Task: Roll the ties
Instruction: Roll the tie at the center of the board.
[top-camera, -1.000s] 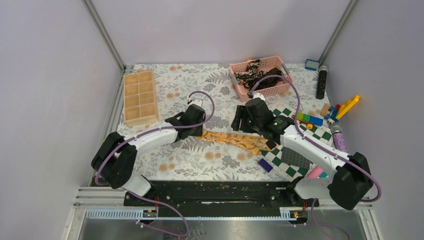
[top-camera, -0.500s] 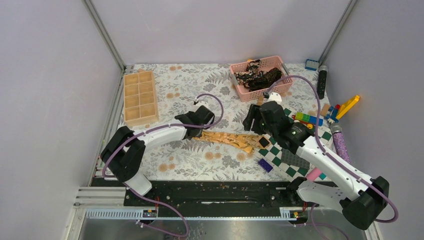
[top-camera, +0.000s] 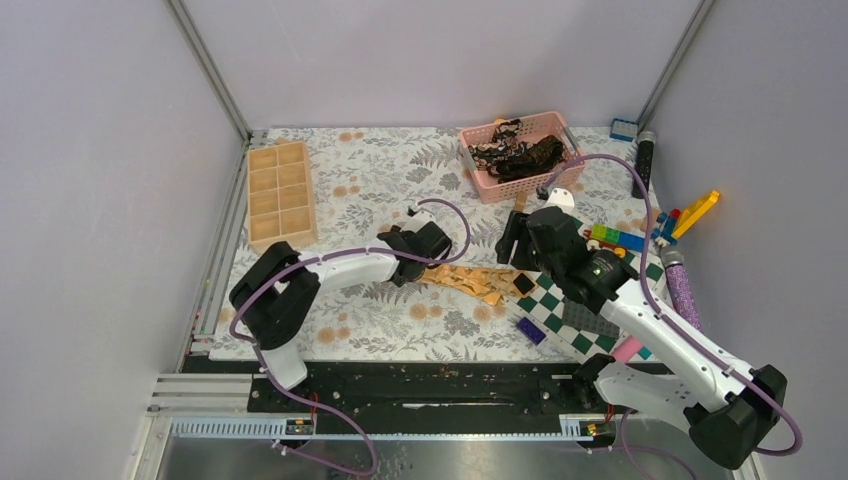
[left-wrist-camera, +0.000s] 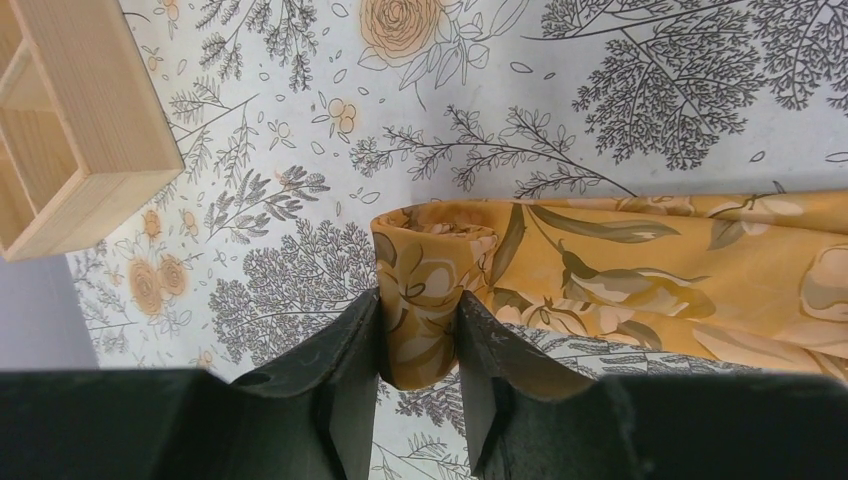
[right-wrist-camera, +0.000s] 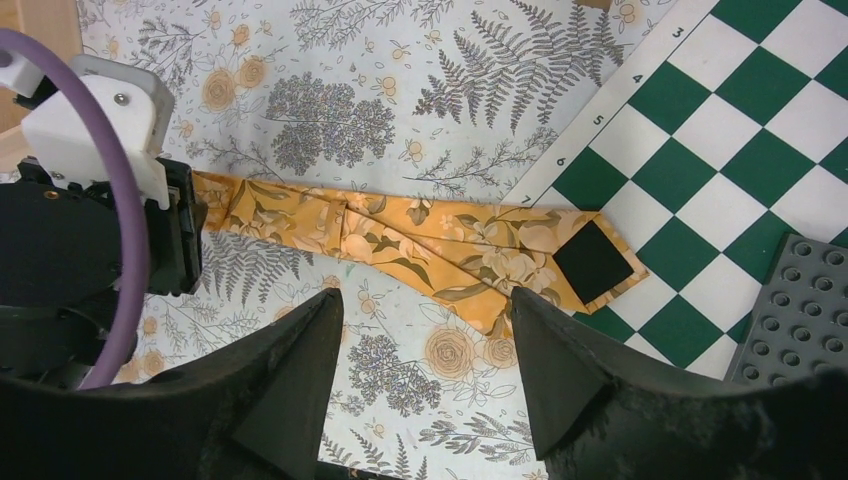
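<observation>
a: where's the shiny golden-tan floral fabric tie (top-camera: 470, 282)?
b: middle of the overhead view, flat on the flower-print table cover (top-camera: 350, 180). its wide end, with a black square patch (right-wrist-camera: 592, 262), laps onto the green-and-white checkered board (right-wrist-camera: 740, 120).
a: and the left claw (left-wrist-camera: 418, 312)?
b: pinching the tie's folded narrow end, lower centre of its wrist view.
a: the right claw (right-wrist-camera: 425, 310)?
b: spread wide above the tie's middle, holding nothing.
a: other ties?
b: dark printed ties (top-camera: 515, 152) lie in the pink plastic basket (top-camera: 530, 180), upper right.
</observation>
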